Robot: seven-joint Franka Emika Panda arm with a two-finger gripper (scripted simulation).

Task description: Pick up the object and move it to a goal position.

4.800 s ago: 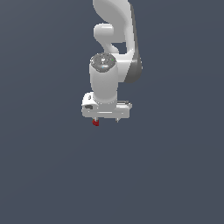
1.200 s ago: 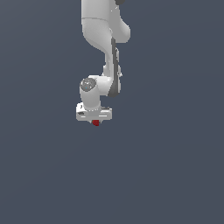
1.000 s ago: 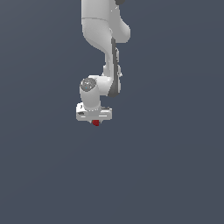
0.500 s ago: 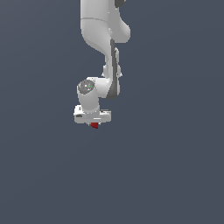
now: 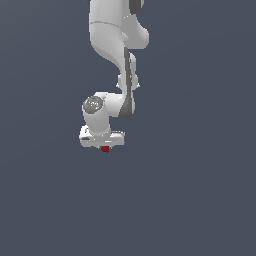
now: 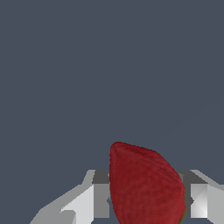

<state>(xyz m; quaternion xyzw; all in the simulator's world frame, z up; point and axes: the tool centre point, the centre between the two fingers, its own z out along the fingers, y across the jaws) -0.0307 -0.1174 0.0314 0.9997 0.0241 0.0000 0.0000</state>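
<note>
The object (image 5: 105, 149) is a tiny dark-red blob just under my white gripper (image 5: 104, 147) in the exterior view, against plain grey-blue ground. In the wrist view the object (image 6: 144, 186) fills the space between my two grey fingers (image 6: 83, 203), pressed on both sides. My gripper (image 6: 146, 205) is shut on it. The fingertips are hidden behind the object.
The white arm (image 5: 117, 45) comes down from the upper edge of the exterior view to the wrist (image 5: 97, 112). Only uniform grey-blue ground surrounds it.
The arm and gripper, with the red object held, have shifted slightly toward the exterior view's left and a little lower over the last second.
</note>
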